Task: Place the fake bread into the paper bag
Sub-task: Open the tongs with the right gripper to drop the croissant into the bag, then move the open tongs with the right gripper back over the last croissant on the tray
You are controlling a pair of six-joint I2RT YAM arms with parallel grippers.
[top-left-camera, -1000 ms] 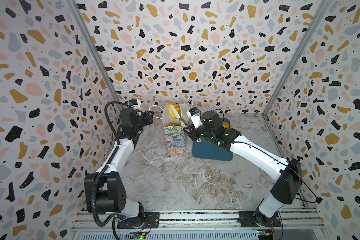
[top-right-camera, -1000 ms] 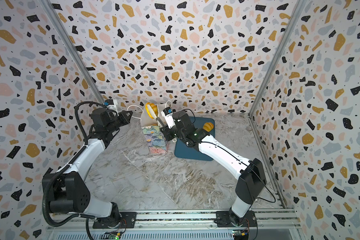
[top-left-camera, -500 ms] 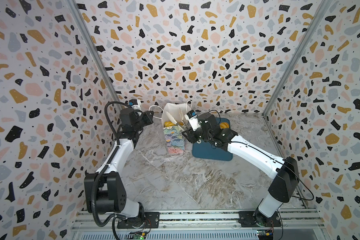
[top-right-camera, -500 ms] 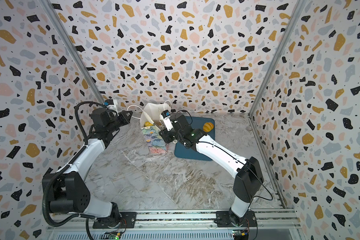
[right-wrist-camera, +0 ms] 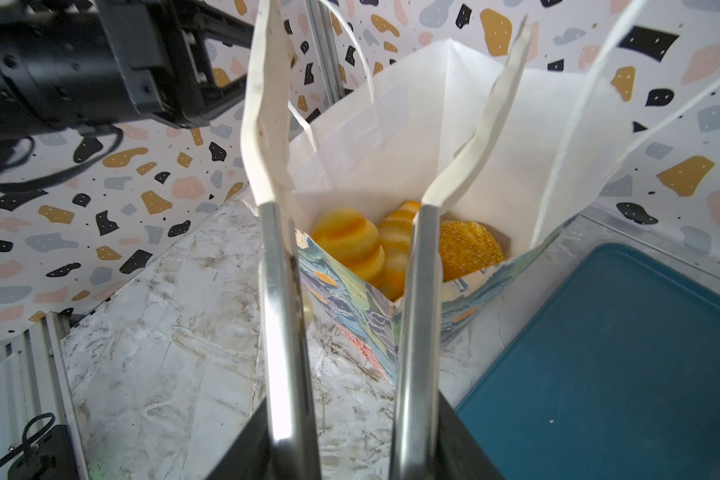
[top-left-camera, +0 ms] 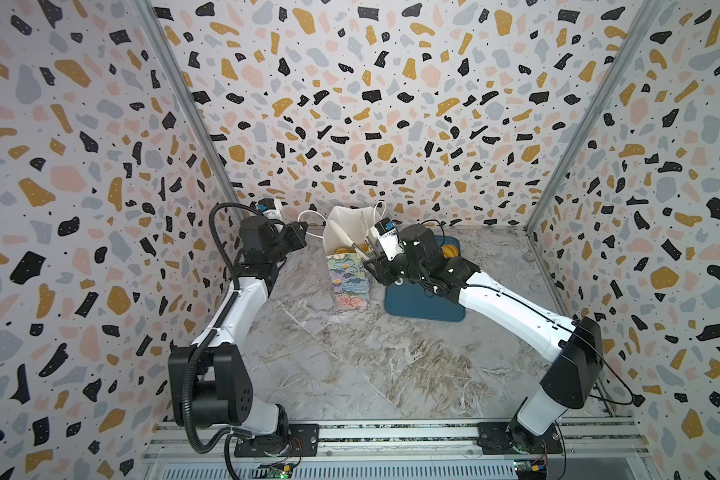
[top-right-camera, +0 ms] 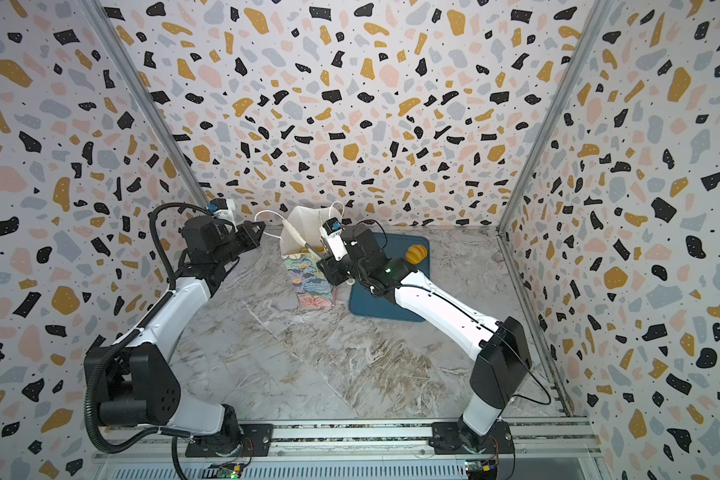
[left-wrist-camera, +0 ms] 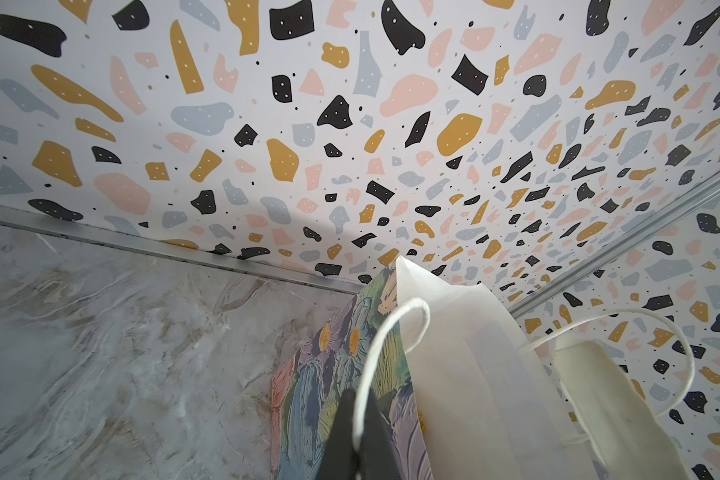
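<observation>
Left pincer pressed together on one cord handle of the paper bag; the cord runs out from between my black fingertips; in both top views this pincer sits left of the bag, upper middle of the frame. Right pincer spread, nothing between its long metal fingers; they cross the bag's near printed rim and their white-wrapped ends stand over the open mouth; whether they touch the rim I cannot tell.

Edges: the bag stands close to the back wall, its base just left of the dark-blue tray; a thin strip of marble floor shows between the two; wide bare floor across the lower middle of the frame.

The fake bread: striped pieces and a speckled loaf lie inside the bag, below the rim; one ridged roll sits on the tray's far end, right of centre.

Hard to make out: the count inside the bag, since pieces overlap and my fingers cut across them; the bag's bottom is hidden; in a top view my right wrist covers half the ridged roll and part of the bag mouth; the second handle runs out of frame.
</observation>
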